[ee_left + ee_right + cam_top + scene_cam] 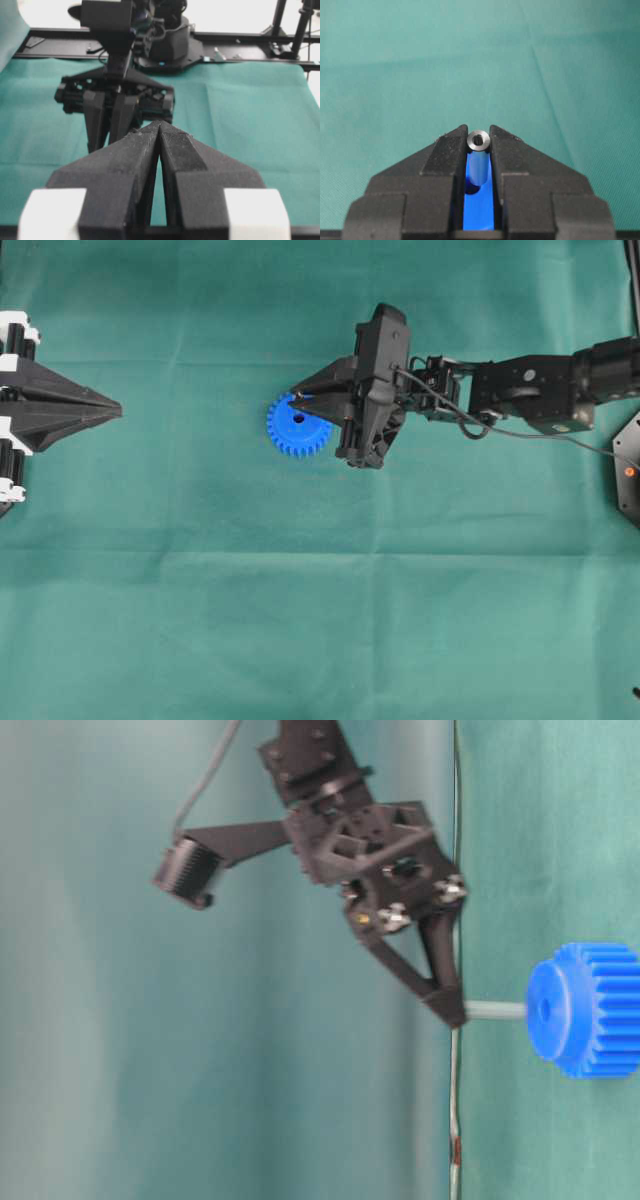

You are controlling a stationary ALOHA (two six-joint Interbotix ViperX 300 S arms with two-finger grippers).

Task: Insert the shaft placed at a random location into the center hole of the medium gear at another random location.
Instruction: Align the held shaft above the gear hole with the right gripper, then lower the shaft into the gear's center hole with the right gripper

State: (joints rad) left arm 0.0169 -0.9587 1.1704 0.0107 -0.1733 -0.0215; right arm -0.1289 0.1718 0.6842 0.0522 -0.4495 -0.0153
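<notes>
Silvery shaft pinched in right claw — over medium gear.

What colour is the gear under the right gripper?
The medium gear is bright blue, clearest in the overhead view.

My right gripper is matte black, and the pin in it is shiny silver with a dark centre. The gear is bright blue. My left gripper is black with white blocks. The surface is plain green cloth.
</notes>
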